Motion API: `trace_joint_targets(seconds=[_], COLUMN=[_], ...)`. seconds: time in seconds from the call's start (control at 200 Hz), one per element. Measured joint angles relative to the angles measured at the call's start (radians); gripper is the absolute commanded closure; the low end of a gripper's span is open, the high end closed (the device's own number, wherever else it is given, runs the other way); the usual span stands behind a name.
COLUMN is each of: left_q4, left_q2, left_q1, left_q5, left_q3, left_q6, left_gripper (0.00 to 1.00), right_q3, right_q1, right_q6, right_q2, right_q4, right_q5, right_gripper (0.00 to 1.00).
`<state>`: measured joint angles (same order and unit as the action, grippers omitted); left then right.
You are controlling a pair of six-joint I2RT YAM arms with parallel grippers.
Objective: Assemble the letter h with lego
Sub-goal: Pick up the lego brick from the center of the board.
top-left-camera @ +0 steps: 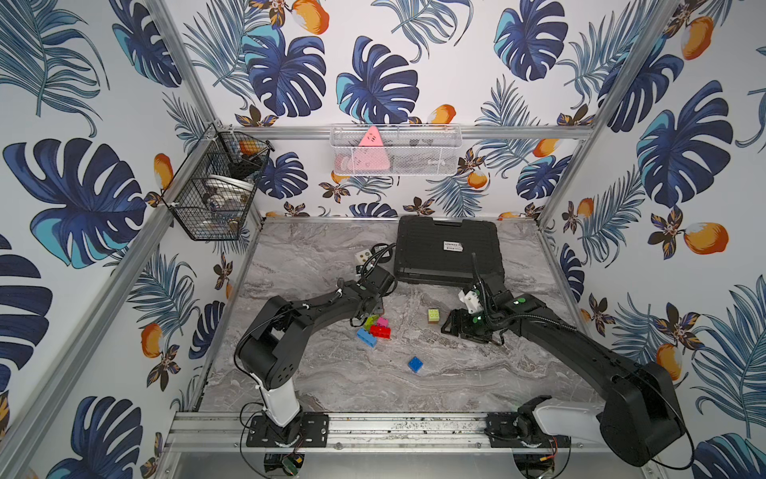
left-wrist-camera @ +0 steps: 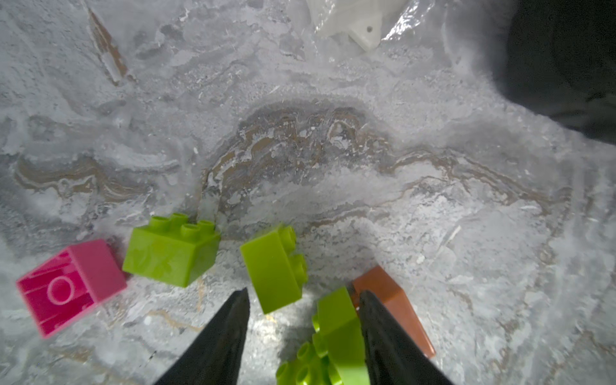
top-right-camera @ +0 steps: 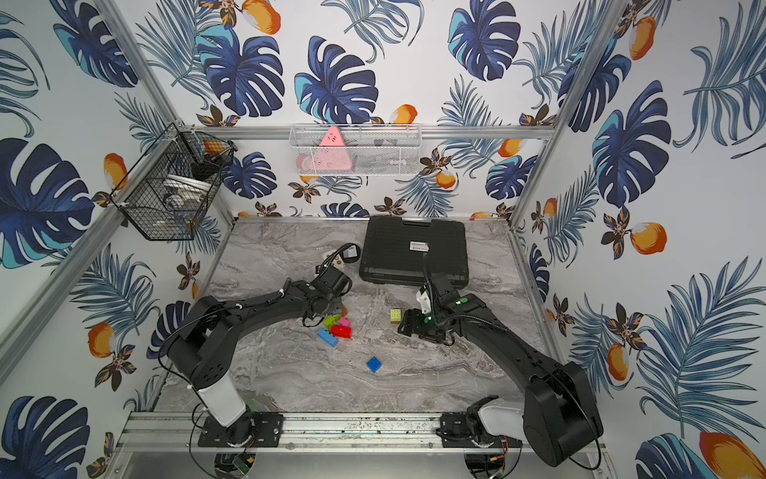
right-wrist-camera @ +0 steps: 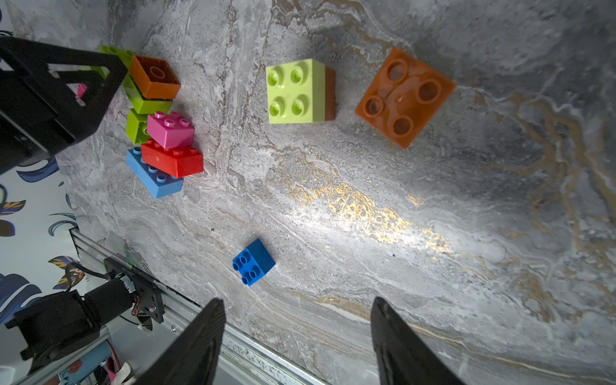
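The left gripper stands partly open about a lime green brick, which touches one finger only (the other is clear of it). An orange brick lies just outside that finger. The right gripper gapes empty above the marble table. The red brick, pink brick and light blue brick huddle near the left gripper, and a blue brick lies apart.

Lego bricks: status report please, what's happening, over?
Left gripper open, straddling a lime brick. Right gripper open, empty. Other bricks mostly loose, no h yet. Orange brick crowds that grip.
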<state>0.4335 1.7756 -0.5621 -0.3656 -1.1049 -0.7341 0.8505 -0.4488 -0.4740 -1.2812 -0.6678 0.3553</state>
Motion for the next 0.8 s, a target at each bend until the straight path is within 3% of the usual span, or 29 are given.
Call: trace_joint_targets(seconds=[0.235, 0.46, 0.66, 0.801], left_q4=[0.007, -0.002, -0.021, -0.027], left_q2=[0.071, 0.11, 0.01, -0.102], left_q1=[0.016, 0.038, 0.039, 0.039], left_q5=[-0.032, -0.03, 0.029, 0.121], left_q3=[-0.027, -0.035, 0.011, 0.029], left_q6=[-0.015, -0.019, 0.003, 0.038], left_gripper=[0.54, 0.77, 0.86, 0.85], right_q3=[-0.012, -0.014, -0.033, -0.061], right_q1=[0.0, 0.0, 0.0, -0.011], right_q6=[0.0, 0.0, 0.009, 0.034], right_q2=[0.0, -0.005, 0.0, 0.06], right_q4=[0.0, 0.0, 0.004, 0.024], right_q5=[0.001, 0.002, 0.012, 0.037], right_gripper=[0.3, 0.3, 0.3, 0.3])
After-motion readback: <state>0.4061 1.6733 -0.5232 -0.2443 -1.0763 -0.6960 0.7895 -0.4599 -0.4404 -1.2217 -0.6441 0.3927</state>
